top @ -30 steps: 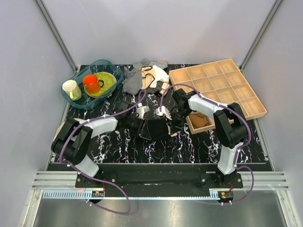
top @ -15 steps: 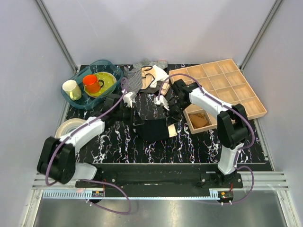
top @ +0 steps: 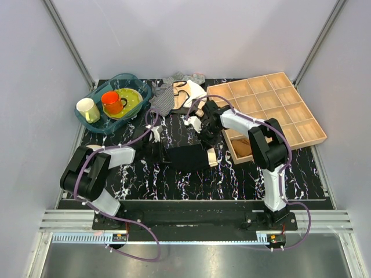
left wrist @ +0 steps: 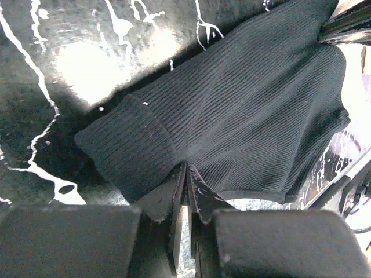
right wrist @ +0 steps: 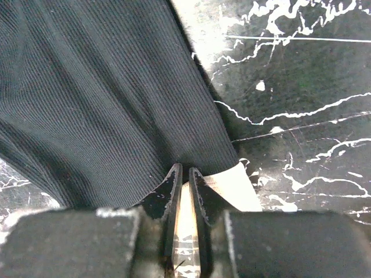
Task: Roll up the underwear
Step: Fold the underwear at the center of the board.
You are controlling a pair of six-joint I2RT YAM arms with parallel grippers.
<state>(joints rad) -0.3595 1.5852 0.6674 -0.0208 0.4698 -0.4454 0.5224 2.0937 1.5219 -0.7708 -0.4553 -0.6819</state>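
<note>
I hold the underwear (top: 186,157) spread on the table (top: 139,180). My left gripper (left wrist: 185,169) and right gripper (right wrist: 182,171) are both pinched narrow on its edges, seemingly gripping cloth. Rolling hasn't started yet. Next I'd need to turn one edge over.

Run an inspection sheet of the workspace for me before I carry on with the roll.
Surface: black marbled table.
Job's things: underwear lies spread out, not rolled.
Clutter: clear bin holding cups and a plate; striped cloth pile; wooden tray holding a tan bundle.
Grippers: left gripper and right gripper are each shut on an underwear edge.
Cables: purple cables loop along both arms.
Surroundings: grey walls.
</note>
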